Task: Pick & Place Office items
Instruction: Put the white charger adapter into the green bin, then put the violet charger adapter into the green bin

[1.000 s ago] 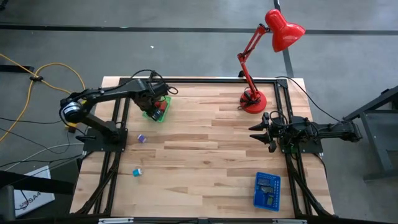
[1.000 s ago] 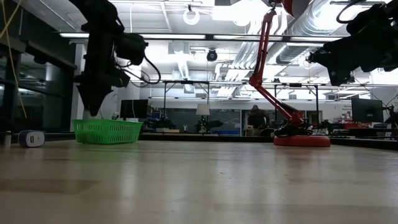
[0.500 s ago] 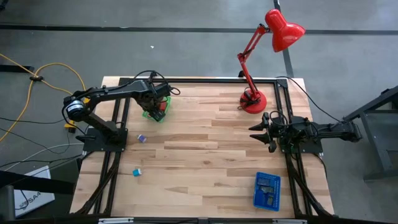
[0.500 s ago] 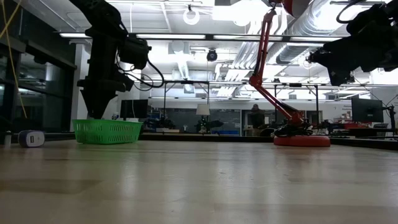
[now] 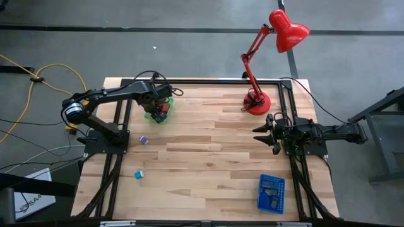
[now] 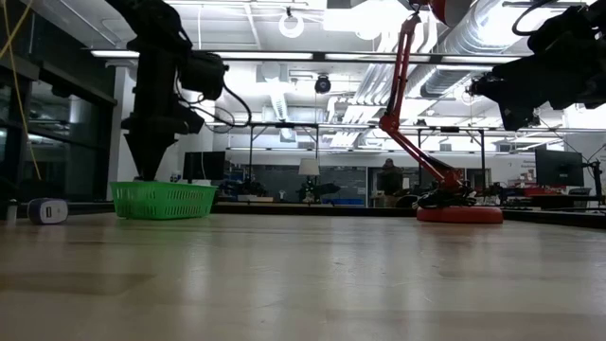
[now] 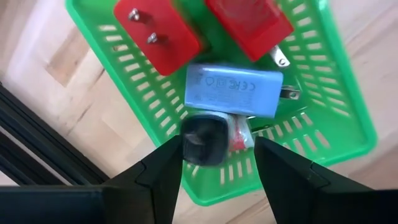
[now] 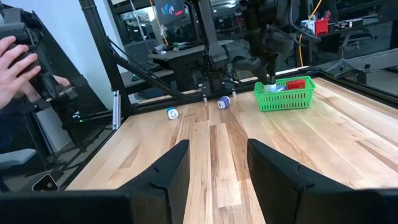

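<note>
My left gripper (image 7: 217, 143) hangs open, pointing down, just above the green tray (image 7: 348, 124) at the table's far left (image 5: 153, 118). In the tray lie two red plug pieces (image 7: 163, 38), a pale blue one (image 7: 233, 90) and a black one (image 7: 203, 140). The black piece sits under the gap between the fingers; I cannot tell whether a finger touches it. A lilac block (image 5: 144, 140) and a teal block (image 5: 138, 173) rest on the wood near the left edge. My right gripper (image 5: 255, 135) waits open and level at the table's right side.
A blue perforated tray (image 5: 271, 193) with small pieces sits at the near right. A red desk lamp stands on its base (image 5: 257, 101) at the far right. Black frame rails (image 5: 189, 82) run along the table's edges. A person's hand (image 8: 15, 56) shows beyond the table.
</note>
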Tool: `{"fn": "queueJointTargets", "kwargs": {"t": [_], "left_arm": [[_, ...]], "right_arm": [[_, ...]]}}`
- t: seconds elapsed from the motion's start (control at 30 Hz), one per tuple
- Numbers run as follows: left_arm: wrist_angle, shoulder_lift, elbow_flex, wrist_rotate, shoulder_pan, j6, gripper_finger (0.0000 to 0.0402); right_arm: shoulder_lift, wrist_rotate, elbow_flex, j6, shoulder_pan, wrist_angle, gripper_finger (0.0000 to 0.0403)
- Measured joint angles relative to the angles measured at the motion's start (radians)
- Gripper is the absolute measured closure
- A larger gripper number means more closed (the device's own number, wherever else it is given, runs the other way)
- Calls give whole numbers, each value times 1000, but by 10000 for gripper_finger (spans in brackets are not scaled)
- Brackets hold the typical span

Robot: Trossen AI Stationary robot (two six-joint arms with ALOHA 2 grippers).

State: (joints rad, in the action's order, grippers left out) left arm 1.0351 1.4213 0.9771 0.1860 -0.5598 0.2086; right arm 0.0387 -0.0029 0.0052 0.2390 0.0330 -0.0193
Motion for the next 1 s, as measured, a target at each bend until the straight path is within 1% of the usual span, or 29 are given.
{"fn": "queueJointTargets", "kwargs": {"t": [0.13, 0.43, 0.77, 1.0], "left_arm": [[-4, -45, 0, 0, 0, -25, 212], [-8, -141, 1, 1, 3, -26, 211], [-23, -236, 1, 3, 79, -37, 211], [-26, -252, 2, 2, 108, -37, 211]], "right_arm": [[0, 0, 0, 0, 0, 0, 256], [0, 0, 0, 0, 0, 0, 256], [0, 0, 0, 0, 0, 0, 256], [0, 0, 0, 0, 0, 0, 256]]}}
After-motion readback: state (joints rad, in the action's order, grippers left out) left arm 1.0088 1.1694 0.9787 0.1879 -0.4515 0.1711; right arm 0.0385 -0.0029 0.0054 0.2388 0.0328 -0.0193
